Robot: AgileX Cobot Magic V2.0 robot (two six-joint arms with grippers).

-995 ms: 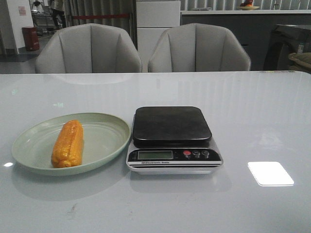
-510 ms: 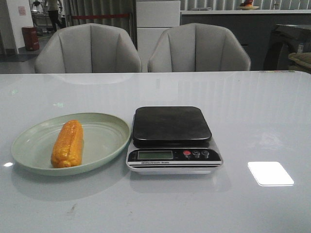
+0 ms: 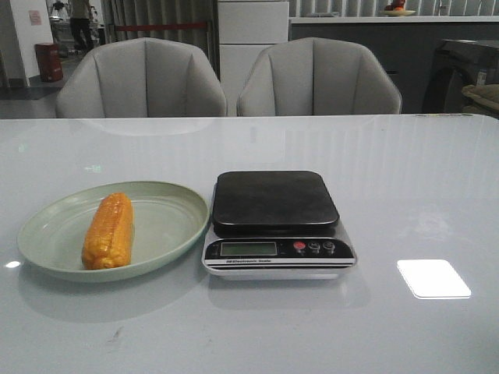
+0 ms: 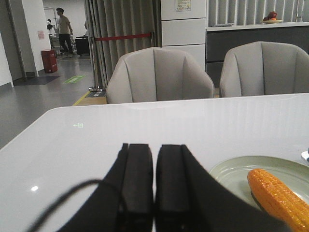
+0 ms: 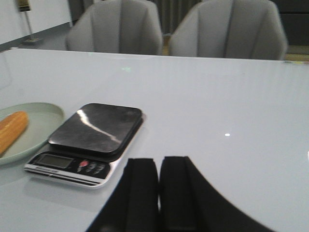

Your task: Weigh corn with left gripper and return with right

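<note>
Corn (image 3: 108, 231) lies lengthwise in the pale green plate (image 3: 168, 226) just left of my scale (image 3: 277, 224), whose platform is bare. I see both left gripper (image 4: 154, 181) and right gripper (image 5: 159, 191) pressed closed, holding nothing.

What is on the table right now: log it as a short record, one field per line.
corn: the corn lying on the plate
plate: pale green plate left of the scale
scale: kitchen scale, black platform bare
left end effector: left end effector shut, near the plate
right end effector: right end effector shut, near the scale
task stage: weighing finished
</note>
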